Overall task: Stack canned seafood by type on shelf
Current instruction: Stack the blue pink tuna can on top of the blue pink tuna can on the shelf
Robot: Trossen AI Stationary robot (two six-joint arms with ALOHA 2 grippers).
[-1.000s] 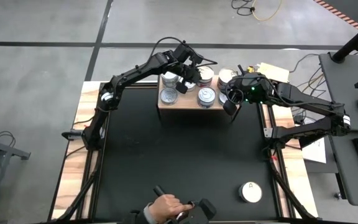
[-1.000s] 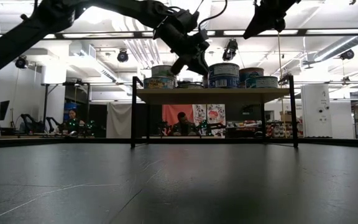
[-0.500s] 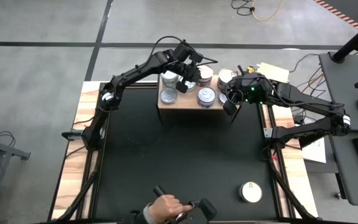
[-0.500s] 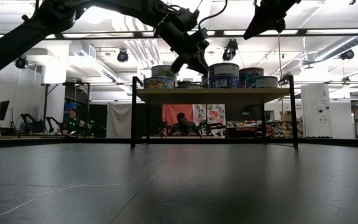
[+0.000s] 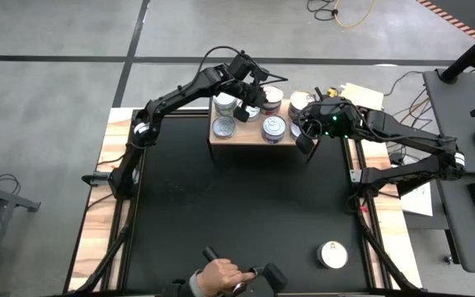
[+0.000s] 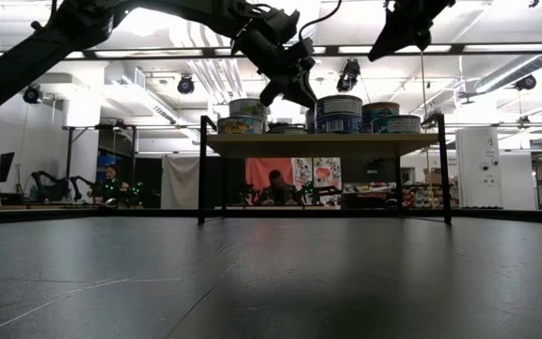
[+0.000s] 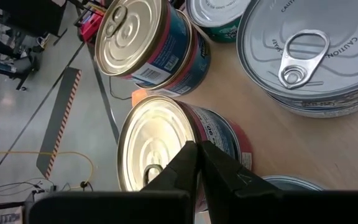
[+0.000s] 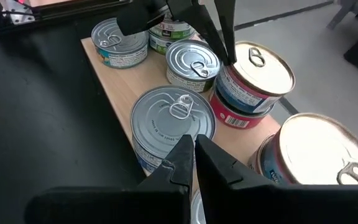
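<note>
The wooden shelf (image 5: pixel 258 136) stands at the 12 o'clock edge of the black surface (image 5: pixel 246 214), carrying most of the tins (image 5: pixel 274 128), some stacked two high. The left claw (image 5: pixel 251 106), fingers pressed together and empty, hangs over the shelf's middle just above the cans. The right claw (image 5: pixel 305 140), also closed with nothing in it, hovers at the shelf's 3 o'clock end. One white-topped tin (image 5: pixel 332 255) sits alone near 5 o'clock on the surface, well apart from the shelf. A person's hand (image 5: pixel 218 275) rests at 6 o'clock.
</note>
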